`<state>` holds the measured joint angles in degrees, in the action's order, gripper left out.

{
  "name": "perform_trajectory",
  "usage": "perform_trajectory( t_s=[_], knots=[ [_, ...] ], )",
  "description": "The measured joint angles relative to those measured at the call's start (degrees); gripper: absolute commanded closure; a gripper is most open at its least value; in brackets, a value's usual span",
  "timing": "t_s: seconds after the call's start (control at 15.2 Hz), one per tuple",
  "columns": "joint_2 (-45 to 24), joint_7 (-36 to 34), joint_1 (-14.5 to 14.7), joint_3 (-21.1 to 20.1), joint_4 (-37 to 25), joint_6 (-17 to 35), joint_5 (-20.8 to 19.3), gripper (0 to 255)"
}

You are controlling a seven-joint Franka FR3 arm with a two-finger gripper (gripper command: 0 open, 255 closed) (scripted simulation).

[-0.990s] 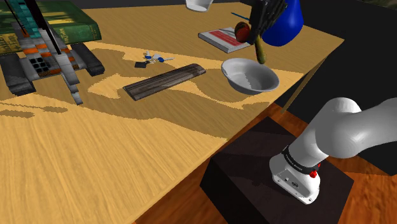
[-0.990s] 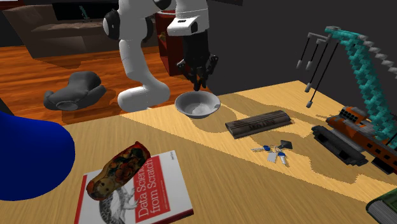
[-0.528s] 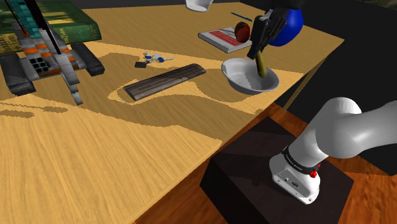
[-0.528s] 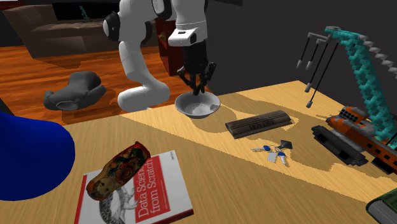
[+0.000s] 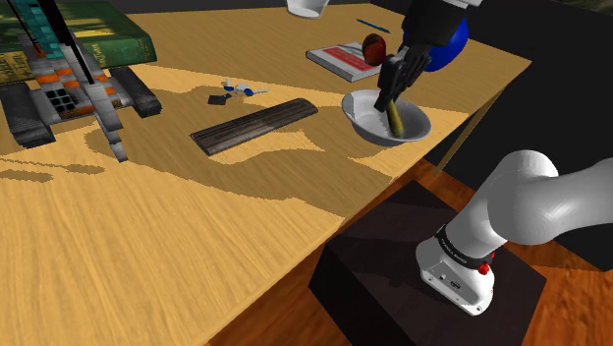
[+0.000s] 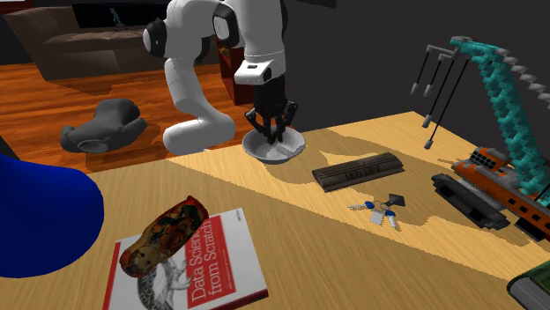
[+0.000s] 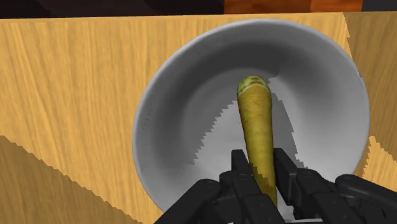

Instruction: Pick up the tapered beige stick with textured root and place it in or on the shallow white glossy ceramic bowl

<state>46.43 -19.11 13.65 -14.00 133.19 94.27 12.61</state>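
The tapered yellow-beige stick (image 7: pixel 257 127) points into the shallow white bowl (image 7: pixel 184 114), its rounded root end low against the inner wall. My black gripper (image 7: pixel 262 172) is shut on the stick's thin end, one finger on each side. In the shoulder view the gripper (image 5: pixel 393 84) hangs just over the bowl (image 5: pixel 360 104) near the table's right edge, and the stick (image 5: pixel 395 118) slants down into it. In the second exterior view the gripper (image 6: pixel 269 134) reaches into the bowl (image 6: pixel 293 145).
Behind the bowl lie a book (image 5: pixel 339 57) with a red-brown object on it and a big blue object (image 5: pixel 444 39). A dark flat bar (image 5: pixel 253 126), keys (image 5: pixel 236 90) and a toy crane (image 5: pixel 69 88) sit toward the shoulder view's left. The table edge runs close beside the bowl.
My gripper has come down with the stick, from above the bowl's far rim into the bowl. The stick's lower end now sits inside it.
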Motion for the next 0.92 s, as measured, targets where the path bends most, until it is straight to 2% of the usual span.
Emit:
perform_trajectory(
  t_s=[0.4,0.46,0.92],
  knots=[
    [0.12,0.03,0.03,-0.09,0.67,0.63,0.08,255],
    [0.13,0.03,0.03,-0.09,0.68,0.63,0.08,0],
    [0.17,0.12,-0.01,0.16,0.02,-0.13,-0.07,0]
  ],
)
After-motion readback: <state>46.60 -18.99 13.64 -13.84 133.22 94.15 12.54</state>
